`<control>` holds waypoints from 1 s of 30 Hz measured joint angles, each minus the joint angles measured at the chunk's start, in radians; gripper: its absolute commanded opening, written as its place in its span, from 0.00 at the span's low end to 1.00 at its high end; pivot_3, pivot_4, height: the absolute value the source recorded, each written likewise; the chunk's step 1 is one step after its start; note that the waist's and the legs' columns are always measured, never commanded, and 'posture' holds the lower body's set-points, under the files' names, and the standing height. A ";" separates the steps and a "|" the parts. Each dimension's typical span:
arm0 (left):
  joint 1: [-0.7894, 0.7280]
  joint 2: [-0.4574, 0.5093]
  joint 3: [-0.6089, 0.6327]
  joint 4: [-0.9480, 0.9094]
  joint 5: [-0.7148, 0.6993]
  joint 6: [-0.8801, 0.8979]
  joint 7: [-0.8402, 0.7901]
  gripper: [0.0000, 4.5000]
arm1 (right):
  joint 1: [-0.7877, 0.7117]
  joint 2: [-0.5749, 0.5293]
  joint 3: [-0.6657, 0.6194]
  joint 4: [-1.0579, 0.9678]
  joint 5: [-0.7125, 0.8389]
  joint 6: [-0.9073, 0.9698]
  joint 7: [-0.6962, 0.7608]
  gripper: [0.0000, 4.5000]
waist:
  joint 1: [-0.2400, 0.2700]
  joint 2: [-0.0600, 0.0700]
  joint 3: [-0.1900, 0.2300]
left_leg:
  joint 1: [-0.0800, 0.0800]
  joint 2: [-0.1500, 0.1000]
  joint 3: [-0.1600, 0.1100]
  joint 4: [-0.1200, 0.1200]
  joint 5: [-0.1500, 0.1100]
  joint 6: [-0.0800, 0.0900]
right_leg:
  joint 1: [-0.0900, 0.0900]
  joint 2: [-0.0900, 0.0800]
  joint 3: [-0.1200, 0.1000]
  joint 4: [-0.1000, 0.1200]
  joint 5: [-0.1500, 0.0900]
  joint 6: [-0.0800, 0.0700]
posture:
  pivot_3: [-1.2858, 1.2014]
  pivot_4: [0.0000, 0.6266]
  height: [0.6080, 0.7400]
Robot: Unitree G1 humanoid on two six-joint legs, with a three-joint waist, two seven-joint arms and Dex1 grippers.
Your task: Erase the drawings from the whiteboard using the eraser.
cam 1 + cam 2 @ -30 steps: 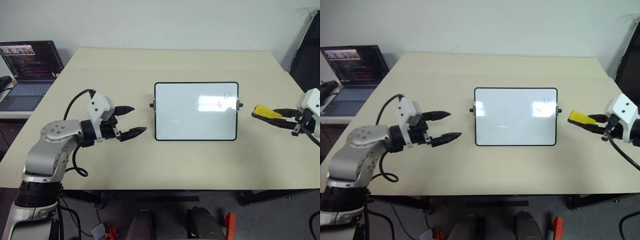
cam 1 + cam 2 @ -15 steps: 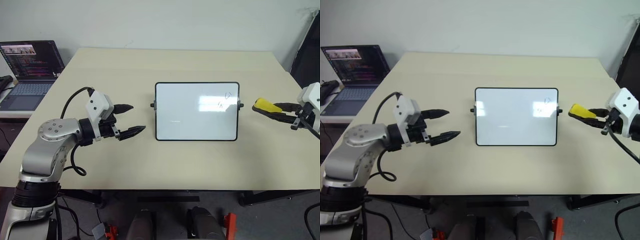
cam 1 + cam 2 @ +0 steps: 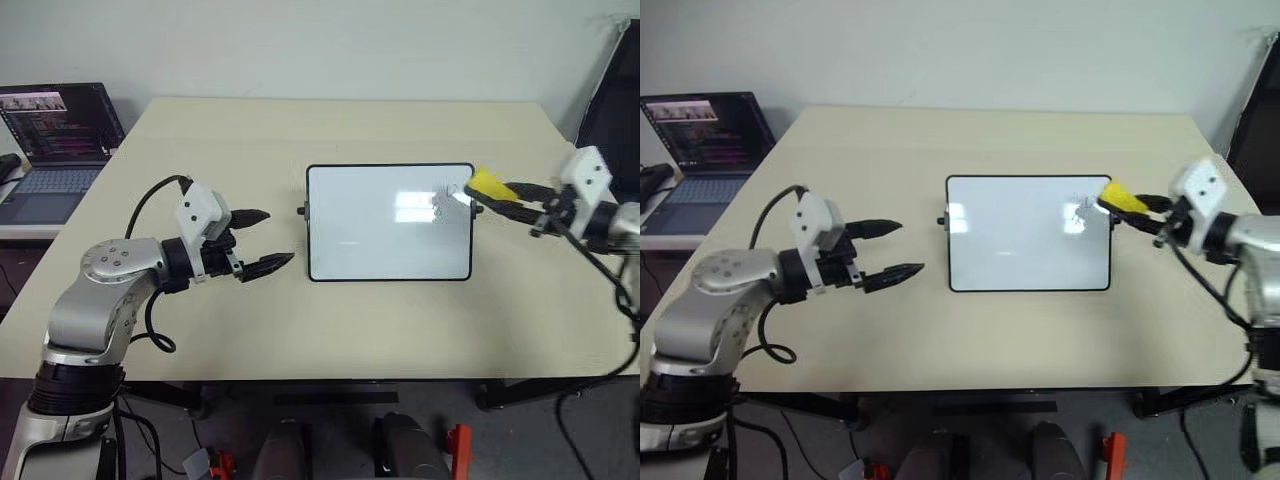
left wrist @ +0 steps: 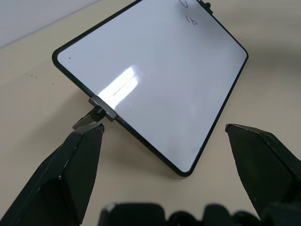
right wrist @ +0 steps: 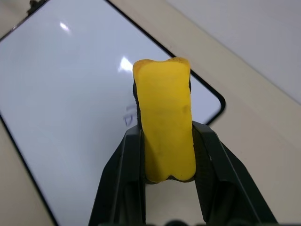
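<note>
**Eraser arrives at the board's marked corner; the board may slide under the wipe**

The right gripper (image 3: 500, 190) has its jaws clenched on the yellow eraser (image 3: 487, 183), whose free end juts out past the fingertips over the whiteboard's (image 3: 390, 222) 2 o'clock corner. The drawings (image 4: 188, 13), a few thin dark scribbles, sit in that same corner, just beside the eraser's tip. Whether the eraser touches the glossy surface cannot be told.

The left gripper (image 3: 262, 240) hovers at the board's 9 o'clock side, jaws released and spread, apart from the frame and its small side knob (image 4: 98, 112). Nothing braces the board, so a sideways stroke could push it across the table (image 3: 300, 130) rather than clean it. A shallow contact might also smear the marks, or skip the lower scribble.

Compared with a second ago, the right arm has swung in from beyond the board's 3 o'clock edge, carrying the eraser over the corner. The left arm has kept its place.
</note>
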State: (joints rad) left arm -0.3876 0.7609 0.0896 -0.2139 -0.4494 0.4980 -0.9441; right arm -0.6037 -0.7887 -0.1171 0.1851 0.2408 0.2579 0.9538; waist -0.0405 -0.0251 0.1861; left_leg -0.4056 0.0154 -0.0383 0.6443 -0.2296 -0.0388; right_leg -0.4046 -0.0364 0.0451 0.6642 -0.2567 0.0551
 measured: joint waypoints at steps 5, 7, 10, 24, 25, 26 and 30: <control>0.001 -0.014 -0.013 -0.012 -0.003 0.002 0.005 1.00 | -0.055 0.124 0.063 0.091 -0.095 -0.042 -0.157 0.22 | 0.007 0.000 0.000 | 0.000 0.000 0.000 0.000 0.000 0.000 | 0.000 0.000 0.000 0.000 0.000 0.000 | 0.52 0.24 1.00; 0.001 -0.014 -0.013 -0.012 -0.003 0.003 0.008 1.00 | -0.066 0.143 0.063 0.131 -0.107 -0.059 -0.192 0.22 | 0.009 0.000 0.000 | -0.001 0.000 0.000 0.000 0.000 0.000 | 0.000 0.000 0.000 0.000 0.000 0.000 | 0.52 0.24 1.00; 0.004 -0.014 -0.013 -0.012 -0.003 0.005 0.012 1.00 | -0.094 0.144 0.068 0.169 -0.136 -0.088 -0.216 0.22 | 0.010 0.000 0.000 | -0.001 -0.001 0.000 0.000 0.000 0.000 | 0.000 -0.001 -0.001 -0.001 0.000 0.000 | 0.52 0.24 1.00; 0.026 -0.014 -0.013 -0.020 -0.004 0.017 0.015 1.00 | -0.130 0.160 0.090 0.281 -0.192 -0.165 -0.277 0.22 | 0.008 0.000 0.000 | 0.001 -0.001 0.000 0.000 0.000 0.000 | 0.001 -0.001 0.000 0.000 0.000 0.000 | 0.52 0.24 1.00; 0.026 -0.014 -0.013 -0.020 -0.004 0.017 0.015 1.00 | -0.125 0.161 0.103 0.282 -0.198 -0.172 -0.272 0.22 | 0.008 0.000 0.000 | 0.001 -0.001 0.000 0.000 0.000 0.000 | 0.001 -0.001 0.000 0.000 0.000 0.000 | 0.52 0.24 1.00; 0.025 -0.014 -0.014 -0.020 -0.004 0.017 0.015 1.00 | -0.114 0.164 0.115 0.281 -0.202 -0.183 -0.263 0.22 | 0.006 -0.001 0.000 | 0.003 0.000 0.000 0.000 0.000 0.000 | 0.003 -0.001 0.000 0.000 0.000 0.000 | 0.52 0.24 1.00; 0.022 -0.015 -0.015 -0.020 -0.004 0.017 0.013 1.00 | -0.062 0.170 0.157 0.262 -0.225 -0.206 -0.236 0.22 | -0.002 -0.002 -0.001 | 0.015 0.000 0.000 -0.001 0.000 0.000 | 0.016 0.000 -0.001 -0.002 0.000 0.000 | 0.52 0.24 1.00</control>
State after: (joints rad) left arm -0.3656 0.7457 0.0750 -0.2336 -0.4532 0.5150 -0.9312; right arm -0.6654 -0.6187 0.0402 0.4475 0.0158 0.0516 0.7176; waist -0.0421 -0.0271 0.1847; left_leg -0.3911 0.0154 -0.0388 0.6437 -0.2297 -0.0387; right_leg -0.3884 -0.0368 0.0441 0.6620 -0.2570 0.0548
